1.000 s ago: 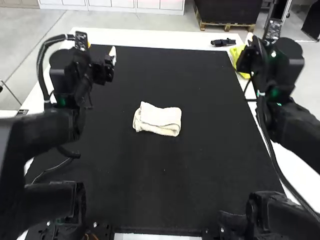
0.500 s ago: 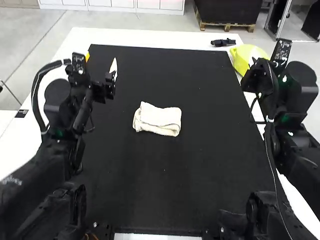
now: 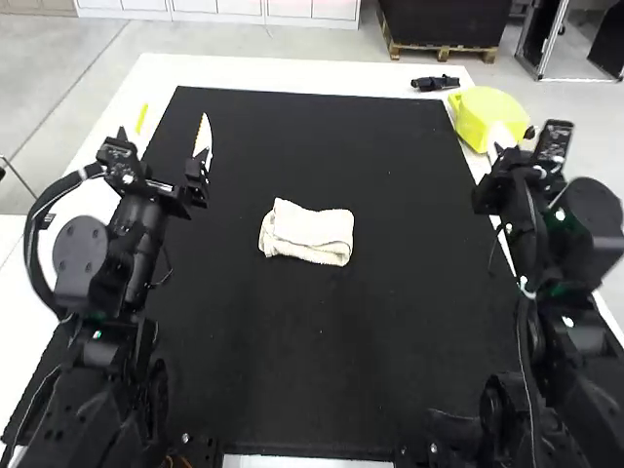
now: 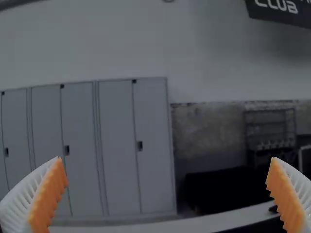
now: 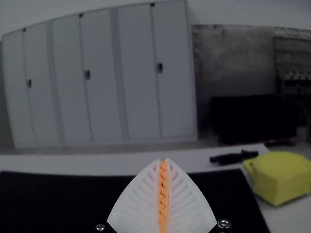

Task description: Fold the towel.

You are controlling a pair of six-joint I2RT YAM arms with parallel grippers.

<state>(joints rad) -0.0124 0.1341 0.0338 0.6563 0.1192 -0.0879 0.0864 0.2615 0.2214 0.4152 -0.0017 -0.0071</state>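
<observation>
The white towel (image 3: 307,234) lies near the middle of the black mat, folded into a small, thick rectangle with layered edges. Over the mat's far left side is my left gripper (image 3: 174,129), well apart from the towel; in the left wrist view its two ribbed fingers stand wide apart, so the left gripper (image 4: 167,170) is open with nothing between them. My right gripper (image 3: 501,141) is at the mat's right edge, also away from the towel. The orange pads of the right gripper (image 5: 164,162) meet, so it is shut on nothing visible.
A yellow rounded object (image 3: 482,115) stands on the white table border (image 3: 292,73) at the far right, just beyond my right gripper. A small black object (image 3: 435,83) lies on the far border, left of it.
Both arms have drawn back: the left gripper shifted left and nearer, and the right one came nearer and slightly right, uncovering the yellow object. The towel has not moved.
</observation>
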